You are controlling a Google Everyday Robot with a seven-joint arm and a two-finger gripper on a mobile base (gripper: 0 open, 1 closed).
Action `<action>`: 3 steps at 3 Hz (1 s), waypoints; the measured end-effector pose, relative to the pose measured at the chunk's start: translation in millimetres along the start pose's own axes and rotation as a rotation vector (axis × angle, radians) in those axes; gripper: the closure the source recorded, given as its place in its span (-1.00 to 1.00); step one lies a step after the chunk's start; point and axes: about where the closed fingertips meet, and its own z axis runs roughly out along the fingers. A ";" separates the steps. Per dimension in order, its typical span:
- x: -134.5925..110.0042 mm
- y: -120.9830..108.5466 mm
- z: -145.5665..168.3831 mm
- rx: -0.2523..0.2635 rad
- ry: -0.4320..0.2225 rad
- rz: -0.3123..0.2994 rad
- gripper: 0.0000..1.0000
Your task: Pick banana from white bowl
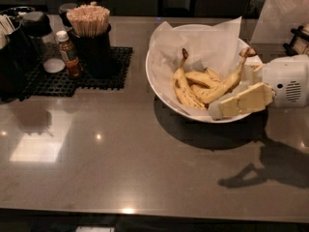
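Observation:
The white bowl [164, 88] with a paper liner stands on the counter, right of centre. Inside it lies the banana [223, 87], long and curved, its thin stem rising to a dark knob at the upper right. A thicker brown-spotted banana [181, 86] lies to its left, and small stubby bananas [200, 77] lie between them. My gripper [231, 93] reaches in over the bowl's right rim. It is open, with one cream finger [241, 101] below the banana's right half and the other by its stem. It holds nothing.
A black mat [82, 74] at the back left carries a black cup of wooden sticks [91, 37], a small sauce bottle [68, 54] and dark containers [19, 47]. A white paper bag [285, 13] stands at the back right.

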 end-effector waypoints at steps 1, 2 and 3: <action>0.0 0.0 0.0 0.000 0.000 0.000 -0.63; 0.0 0.0 0.0 0.000 0.000 0.000 -0.16; 0.0 0.0 0.0 0.000 0.000 0.000 0.30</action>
